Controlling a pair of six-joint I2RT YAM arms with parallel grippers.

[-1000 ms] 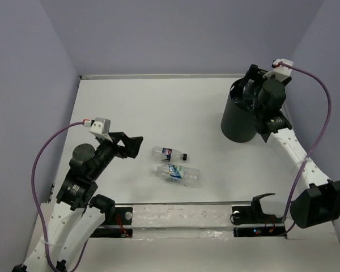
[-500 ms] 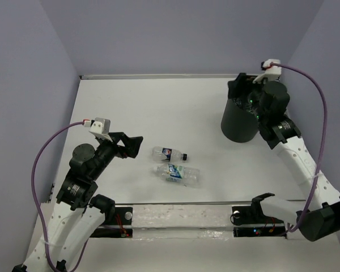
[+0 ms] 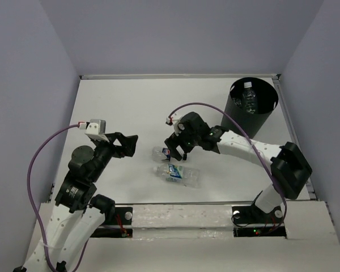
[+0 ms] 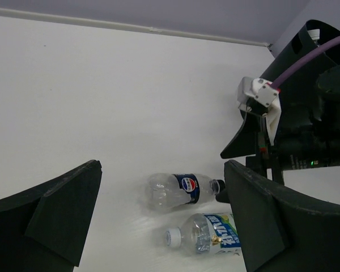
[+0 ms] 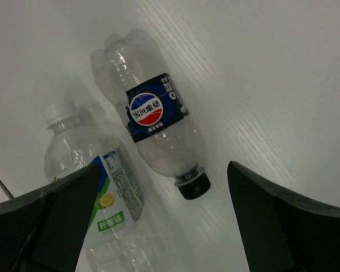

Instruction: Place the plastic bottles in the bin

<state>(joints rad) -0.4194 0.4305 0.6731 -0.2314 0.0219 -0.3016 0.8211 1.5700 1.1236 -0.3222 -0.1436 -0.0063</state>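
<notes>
Two plastic bottles lie side by side mid-table: a clear one with a dark blue label and black cap (image 3: 165, 152) (image 4: 178, 190) (image 5: 157, 123), and a clear one with a blue-green label and white cap (image 3: 179, 175) (image 4: 207, 233) (image 5: 96, 192). My right gripper (image 3: 177, 148) (image 5: 164, 167) hangs open just above the black-capped bottle's neck, holding nothing. To the left of both bottles my left gripper (image 3: 128, 145) (image 4: 163, 167) is open and faces them. The black bin (image 3: 259, 122) stands at the back right with clear bottles (image 3: 248, 97) inside.
Pale lavender walls close the table at the back and both sides. The right arm (image 3: 243, 148) stretches from the near right across the table in front of the bin. A metal rail (image 3: 175, 214) runs along the near edge.
The right arm has swung from above the bin down and left to the two bottles mid-table. The bin's mouth is now uncovered. The left arm has barely shifted.
</notes>
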